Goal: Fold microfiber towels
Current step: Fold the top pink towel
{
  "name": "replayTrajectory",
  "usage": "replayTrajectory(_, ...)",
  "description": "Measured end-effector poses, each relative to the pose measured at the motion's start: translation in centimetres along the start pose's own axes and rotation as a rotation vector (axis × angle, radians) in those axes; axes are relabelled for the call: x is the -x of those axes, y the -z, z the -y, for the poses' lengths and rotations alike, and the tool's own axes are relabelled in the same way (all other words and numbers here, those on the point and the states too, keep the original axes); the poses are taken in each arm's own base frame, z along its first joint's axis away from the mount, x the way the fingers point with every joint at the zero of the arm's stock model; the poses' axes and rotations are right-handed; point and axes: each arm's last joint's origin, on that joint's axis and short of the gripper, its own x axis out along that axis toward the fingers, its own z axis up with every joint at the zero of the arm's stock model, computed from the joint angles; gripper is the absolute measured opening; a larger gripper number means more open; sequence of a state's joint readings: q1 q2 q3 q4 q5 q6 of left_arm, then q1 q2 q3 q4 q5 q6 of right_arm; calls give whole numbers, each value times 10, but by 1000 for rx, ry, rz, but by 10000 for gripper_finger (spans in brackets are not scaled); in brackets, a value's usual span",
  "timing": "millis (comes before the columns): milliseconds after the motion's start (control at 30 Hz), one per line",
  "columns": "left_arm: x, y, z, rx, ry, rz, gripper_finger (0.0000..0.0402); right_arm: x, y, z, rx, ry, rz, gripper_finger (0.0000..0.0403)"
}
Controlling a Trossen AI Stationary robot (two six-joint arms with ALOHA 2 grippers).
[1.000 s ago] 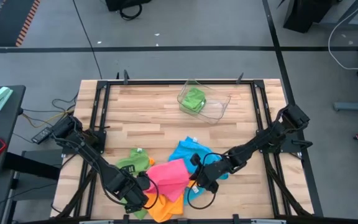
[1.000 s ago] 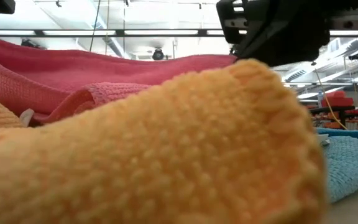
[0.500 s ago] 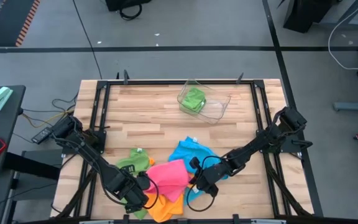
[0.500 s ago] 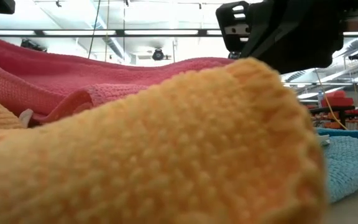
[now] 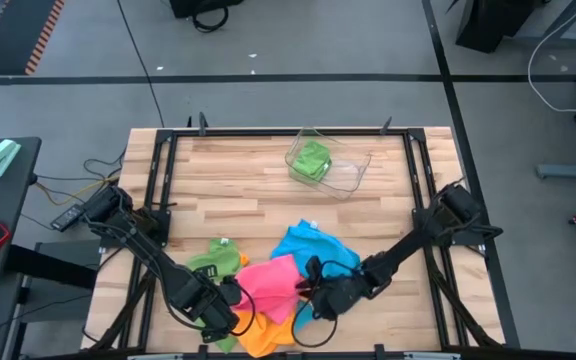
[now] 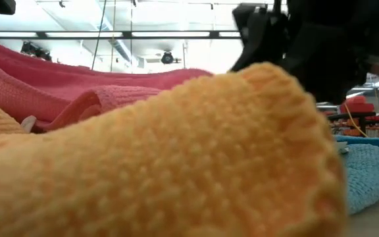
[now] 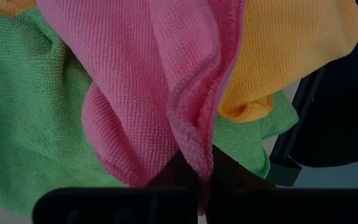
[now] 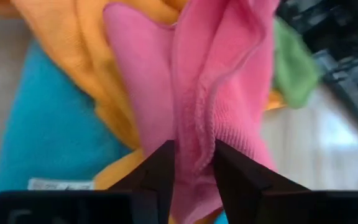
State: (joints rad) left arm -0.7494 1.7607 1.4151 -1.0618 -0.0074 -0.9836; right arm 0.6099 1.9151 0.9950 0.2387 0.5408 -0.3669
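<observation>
A pink towel (image 5: 273,283) lies across an orange towel (image 5: 261,337), a green towel (image 5: 211,262) and a sky-blue towel (image 5: 313,247) near the table's front edge. My left gripper (image 5: 230,300) is shut on the pink towel's left end. My right gripper (image 5: 306,292) is open at the pink towel's right side, slanting down. Its two fingers stand on either side of a raised pink hem (image 8: 197,149). In the low view the orange towel (image 6: 176,164) fills the front, with the pink towel (image 6: 77,79) behind it. My left gripper pinches a folded hem edge of the pink towel (image 7: 194,158) between its two fingers, from above, pointing down. The towel spreads away below the fingers onto the green towel (image 7: 23,124) and the orange towel (image 7: 291,50). My right gripper has the pink hem between its fingers (image 8: 165,163); whether they touch it, I cannot tell.
A clear plastic tray (image 5: 353,172) holding a folded green towel (image 5: 311,160) stands at the table's far middle. Bare wood lies between the tray and the pile. Black frame rails (image 5: 423,200) run along the table's sides.
My right gripper has gone down and toward the table's left and near edges, up to the pink towel's right side, and has tipped further downward. My left gripper and the towels have kept their places.
</observation>
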Motion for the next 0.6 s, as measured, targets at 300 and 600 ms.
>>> replayTrajectory(300,0,0,0,-2,0,0,19,1,-4,-7,10,86,-16,138)
replayTrajectory(600,0,0,0,-2,0,1,27,-12,4,-24,77,121,-33,138)
